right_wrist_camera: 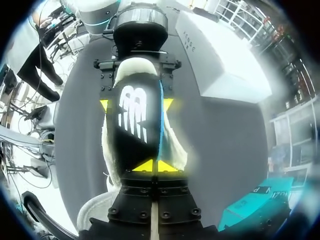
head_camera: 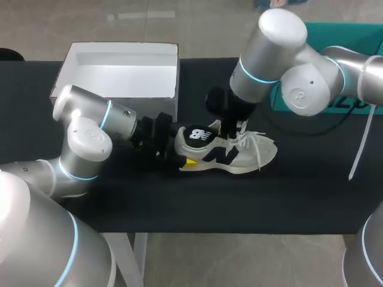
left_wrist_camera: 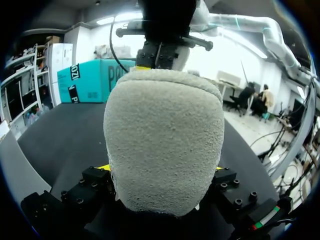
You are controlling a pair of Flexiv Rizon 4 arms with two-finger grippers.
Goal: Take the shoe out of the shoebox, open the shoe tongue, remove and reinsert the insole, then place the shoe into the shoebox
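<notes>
A grey and white sneaker (head_camera: 242,156) stands upright on the black table (head_camera: 179,203), toe to the right. My left gripper (head_camera: 179,153) comes in low from the left, its fingers set wide on both sides of the suede heel (left_wrist_camera: 165,145), and is shut on it. Above the shoe's opening, my right gripper (head_camera: 226,128) is shut on the edge of the black insole (head_camera: 196,135). The insole (right_wrist_camera: 135,120) bears a white logo and stands partly out of the shoe (right_wrist_camera: 176,150), with the pinched right gripper (right_wrist_camera: 156,166) on its end.
The open white shoebox (head_camera: 122,78) stands at the back left, just behind my left arm. A teal box (head_camera: 338,36) sits at the back right behind my right arm. A white strap (head_camera: 362,143) hangs at the right edge.
</notes>
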